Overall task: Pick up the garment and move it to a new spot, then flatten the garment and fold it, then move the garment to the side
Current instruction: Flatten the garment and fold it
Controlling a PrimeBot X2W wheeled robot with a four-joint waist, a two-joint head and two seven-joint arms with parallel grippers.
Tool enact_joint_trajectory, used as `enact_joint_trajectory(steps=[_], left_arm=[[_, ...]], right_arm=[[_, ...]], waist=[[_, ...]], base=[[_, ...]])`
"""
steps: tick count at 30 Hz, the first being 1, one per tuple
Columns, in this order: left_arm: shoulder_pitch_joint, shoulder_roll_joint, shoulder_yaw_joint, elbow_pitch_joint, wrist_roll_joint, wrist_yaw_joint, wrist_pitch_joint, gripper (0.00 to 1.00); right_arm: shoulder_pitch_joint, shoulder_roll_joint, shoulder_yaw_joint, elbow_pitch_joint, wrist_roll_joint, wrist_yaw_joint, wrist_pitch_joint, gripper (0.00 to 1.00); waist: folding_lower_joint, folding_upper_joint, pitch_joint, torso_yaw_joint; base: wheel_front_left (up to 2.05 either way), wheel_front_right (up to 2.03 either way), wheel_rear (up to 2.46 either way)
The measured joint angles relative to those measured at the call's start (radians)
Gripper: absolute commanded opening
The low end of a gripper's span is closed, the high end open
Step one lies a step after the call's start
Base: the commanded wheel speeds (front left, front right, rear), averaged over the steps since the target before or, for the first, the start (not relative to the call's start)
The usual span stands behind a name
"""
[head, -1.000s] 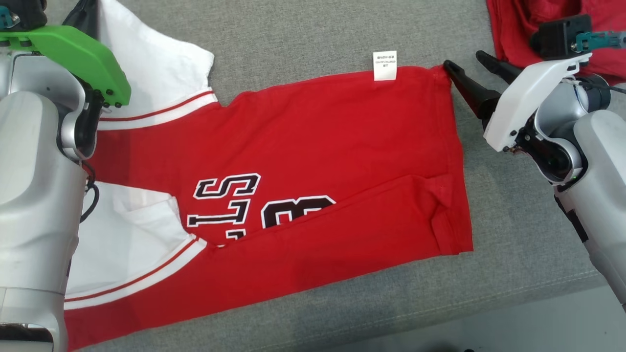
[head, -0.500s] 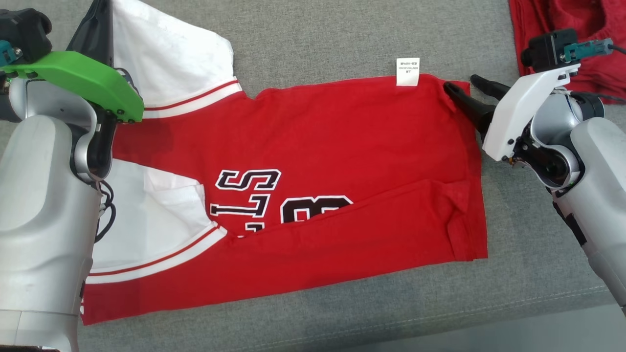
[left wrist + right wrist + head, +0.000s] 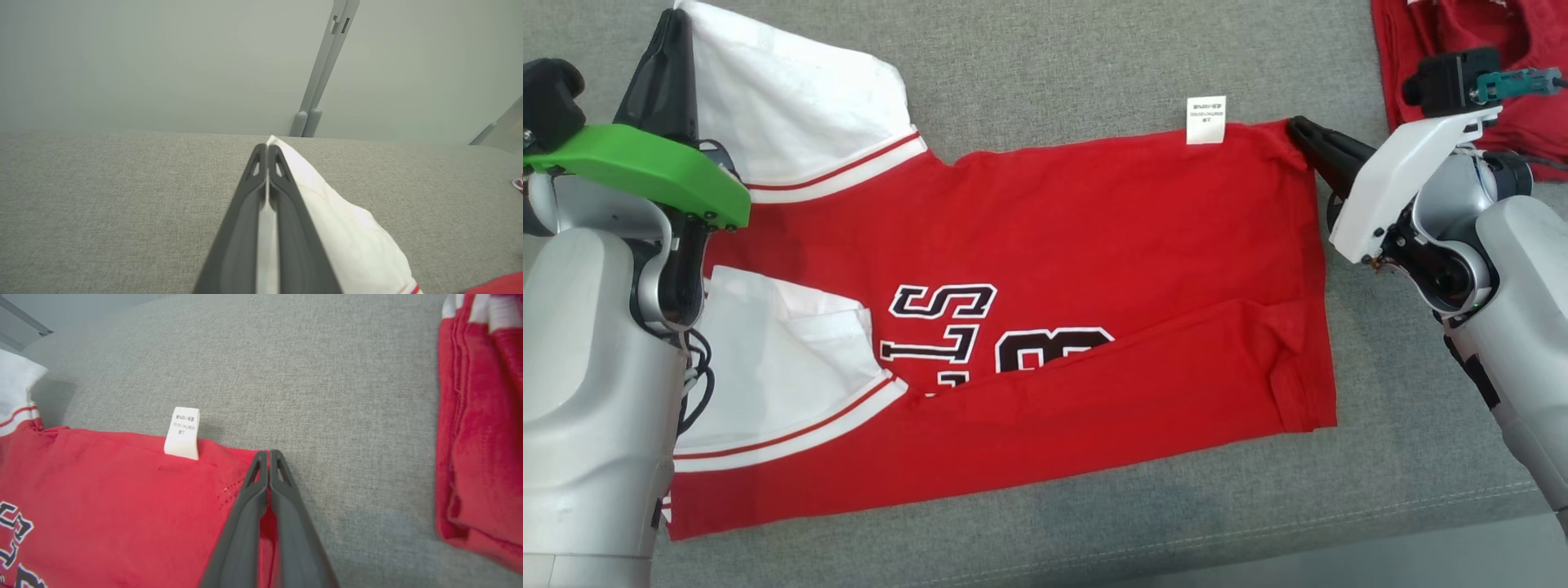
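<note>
- The garment [image 3: 1094, 245], a red shirt with white sleeves and black-and-white lettering [image 3: 947, 327], is seen spread on the grey cushion [image 3: 1054, 65], its lower portion folded up over the print.
- The left gripper [image 3: 676, 20] is found at the far left corner of the garment. In the left wrist view its fingers [image 3: 245, 228] are pressed together, with the edge of the white sleeve [image 3: 347, 228] pinched between them.
- The right gripper [image 3: 1297, 124] is placed at the far right corner of the garment, just beside the white label [image 3: 1206, 119]. In the right wrist view the fingers [image 3: 241, 531] are closed, and red fabric is caught between them at the hem.
- The far edge of the garment runs between the two grips and steps in at a notch where white meets red.
- A second red cloth [image 3: 478, 437] is noted on the cushion to the right, apart from the garment.
</note>
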Motion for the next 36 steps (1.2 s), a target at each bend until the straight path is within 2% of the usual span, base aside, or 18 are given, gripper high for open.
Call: enact_joint_trajectory(steps=[9, 22, 29, 36], left_arm=[[0.101, 0.000, 0.038, -0.075, -0.028, 0.000, -0.067, 0.00], [0.381, -0.046, 0.076, -0.184, -0.076, 0.006, -0.113, 0.00], [0.566, -0.077, 0.105, -0.250, -0.092, 0.048, -0.116, 0.00], [0.747, -0.098, 0.112, -0.333, -0.107, 0.078, -0.116, 0.00]], right_arm=[[0.018, 0.013, -0.023, -0.019, 0.011, 0.001, -0.100, 0.00], [0.228, -0.004, -0.035, -0.033, 0.029, 0.009, -0.250, 0.00], [0.346, 0.006, -0.033, -0.039, 0.048, 0.009, -0.316, 0.00], [0.438, 0.017, -0.021, -0.055, 0.062, 0.009, -0.328, 0.00]], waist=[[0.0000, 0.0000, -0.044, -0.001], [0.0000, 0.0000, -0.148, 0.037], [0.0000, 0.0000, -0.234, 0.070], [-0.0001, 0.0000, -0.304, 0.093]], base=[[0.00, 0.00, 0.00], [0.00, 0.00, 0.00], [0.00, 0.00, 0.00], [0.00, 0.00, 0.00]])
